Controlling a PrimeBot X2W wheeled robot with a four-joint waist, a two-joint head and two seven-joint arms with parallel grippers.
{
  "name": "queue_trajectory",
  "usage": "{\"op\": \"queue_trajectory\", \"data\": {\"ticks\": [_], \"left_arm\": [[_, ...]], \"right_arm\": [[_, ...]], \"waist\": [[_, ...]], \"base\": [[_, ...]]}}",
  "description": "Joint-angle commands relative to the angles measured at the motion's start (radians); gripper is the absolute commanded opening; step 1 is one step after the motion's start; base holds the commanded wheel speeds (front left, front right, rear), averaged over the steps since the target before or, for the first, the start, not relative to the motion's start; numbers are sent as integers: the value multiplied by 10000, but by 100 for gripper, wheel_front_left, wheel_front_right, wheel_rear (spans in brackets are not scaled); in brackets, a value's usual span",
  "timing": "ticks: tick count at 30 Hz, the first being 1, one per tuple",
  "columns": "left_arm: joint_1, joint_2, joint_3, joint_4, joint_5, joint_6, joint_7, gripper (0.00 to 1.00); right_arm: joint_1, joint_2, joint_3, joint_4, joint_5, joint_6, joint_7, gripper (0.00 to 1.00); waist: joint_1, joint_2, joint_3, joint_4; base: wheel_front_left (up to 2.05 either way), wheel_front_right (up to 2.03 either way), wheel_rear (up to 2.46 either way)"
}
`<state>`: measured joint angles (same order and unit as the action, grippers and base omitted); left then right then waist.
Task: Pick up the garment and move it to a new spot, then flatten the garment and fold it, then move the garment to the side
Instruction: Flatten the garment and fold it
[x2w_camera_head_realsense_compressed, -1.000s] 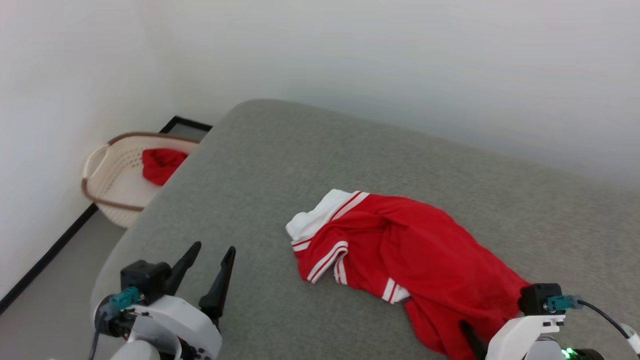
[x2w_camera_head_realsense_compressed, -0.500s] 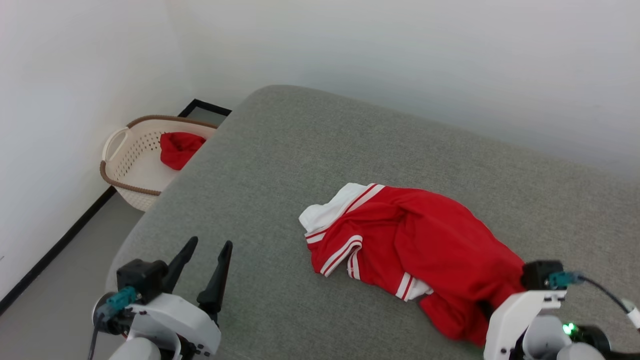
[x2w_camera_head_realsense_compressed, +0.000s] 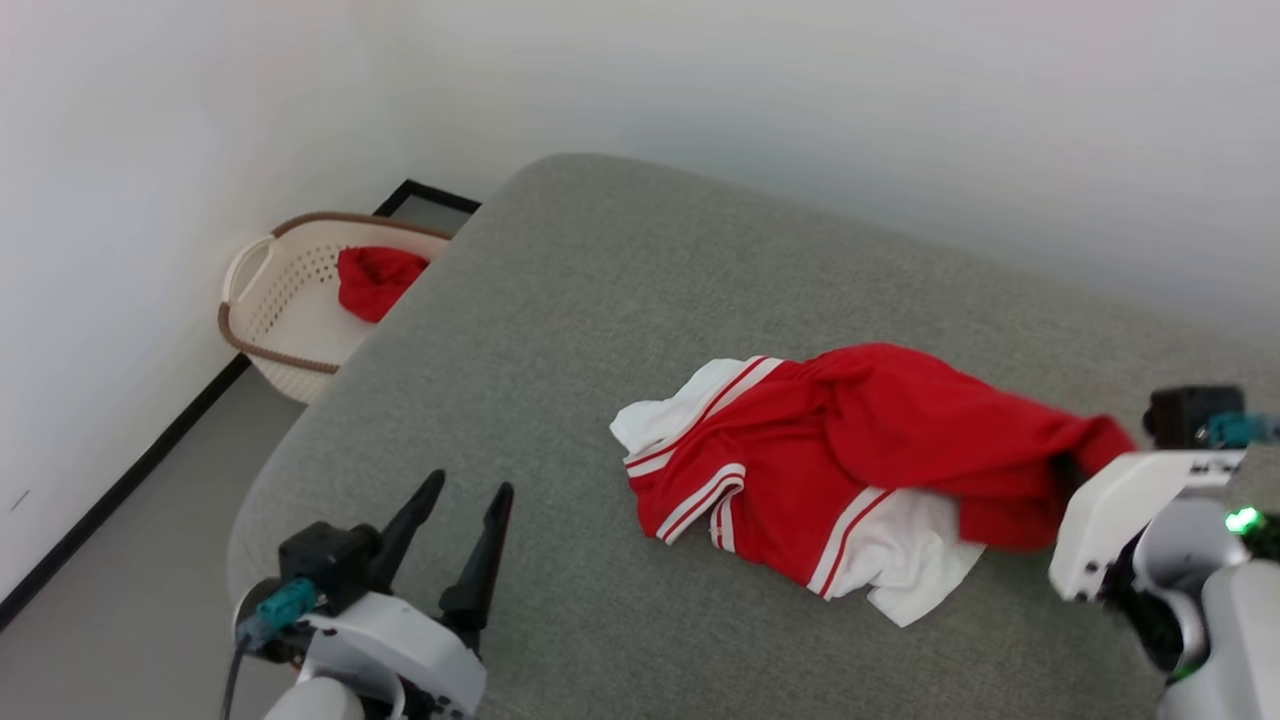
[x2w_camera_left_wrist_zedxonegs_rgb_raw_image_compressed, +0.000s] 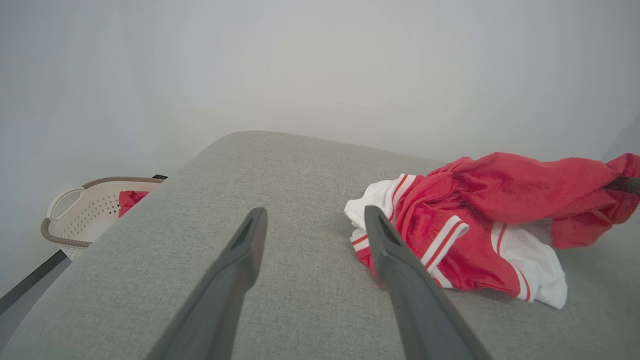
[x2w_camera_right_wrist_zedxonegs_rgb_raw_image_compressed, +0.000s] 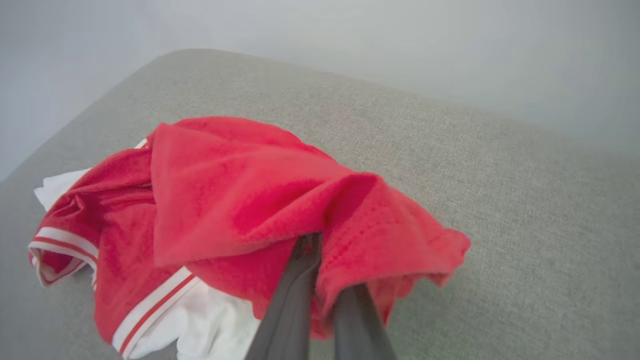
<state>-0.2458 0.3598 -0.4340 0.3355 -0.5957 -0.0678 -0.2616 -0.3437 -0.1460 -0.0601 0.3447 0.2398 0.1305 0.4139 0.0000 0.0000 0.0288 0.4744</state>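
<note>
The right gripper (x2w_camera_right_wrist_zedxonegs_rgb_raw_image_compressed: 325, 270) was shut on a fold of the garment (x2w_camera_head_realsense_compressed: 800, 470). Its two dark fingers were pressed close together, and red cloth was draped over their tips and hid them. In the head view this gripper sat at the 3 o'clock edge. The pinched end of the garment was raised off the grey surface (x2w_camera_head_realsense_compressed: 600, 300) there, forming a red ridge that sloped down toward 9 o'clock.

The rest of the garment lay crumpled on the surface, a little toward 3 o'clock of the view's centre. A white panel edged with white-and-red stripes spread out at the garment's 6 o'clock side, partly under the raised red cloth. A second white piece with the same trim showed at its 10 o'clock end.

The left gripper (x2w_camera_head_realsense_compressed: 469, 484) was spread wide and held nothing. It sat at about 7 o'clock in the head view, over the near part of the surface, with its fingers pointing toward 1 o'clock. From it the garment lay at about 2 o'clock, well apart. In the left wrist view one finger overlapped the garment's striped edge, but the head view showed a clear gap between them.

At 10 o'clock in the head view a cream basket (x2w_camera_head_realsense_compressed: 270, 300) stood on the floor (x2w_camera_head_realsense_compressed: 120, 560) between the surface's corner and the wall (x2w_camera_head_realsense_compressed: 800, 100). A plain red cloth (x2w_camera_head_realsense_compressed: 375, 280) lay inside it.
</note>
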Motion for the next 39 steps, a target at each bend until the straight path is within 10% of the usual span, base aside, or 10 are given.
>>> {"op": "queue_trajectory", "data": {"ticks": [1,9,10,11,12,25,39], "left_arm": [[-80,-66,72,-65,104,-50,-34,100],[-267,-548,432,-91,472,-315,-29,100],[-302,-613,477,-84,511,-358,-29,100],[-331,-675,527,-73,573,-396,-29,100],[-353,-732,576,-54,612,-412,-29,100],[-315,-807,1154,262,1045,-579,-30,100],[180,-436,2039,-33,1469,-586,-26,100]], "right_arm": [[-246,-115,-35,108,-37,4,-127,0],[-1547,-808,-164,1497,-331,4,-1204,20],[-1732,-882,-162,1721,-396,4,-1380,44],[-1873,-934,-174,1994,-486,4,-1508,89],[-1996,-956,-205,2324,-519,4,-1587,100],[-2824,-771,452,3656,-188,4,-2567,100],[-858,-284,1875,1749,1360,4,-3037,100]], "waist": [[0,0,175,137],[0,0,720,469],[0,0,786,494],[0,0,837,516],[0,0,881,536],[0,0,639,137],[0,0,-88,-933]], "base": [[0,0,0],[0,0,0],[0,0,0],[0,0,0],[0,0,0],[0,0,0],[0,0,0]]}}
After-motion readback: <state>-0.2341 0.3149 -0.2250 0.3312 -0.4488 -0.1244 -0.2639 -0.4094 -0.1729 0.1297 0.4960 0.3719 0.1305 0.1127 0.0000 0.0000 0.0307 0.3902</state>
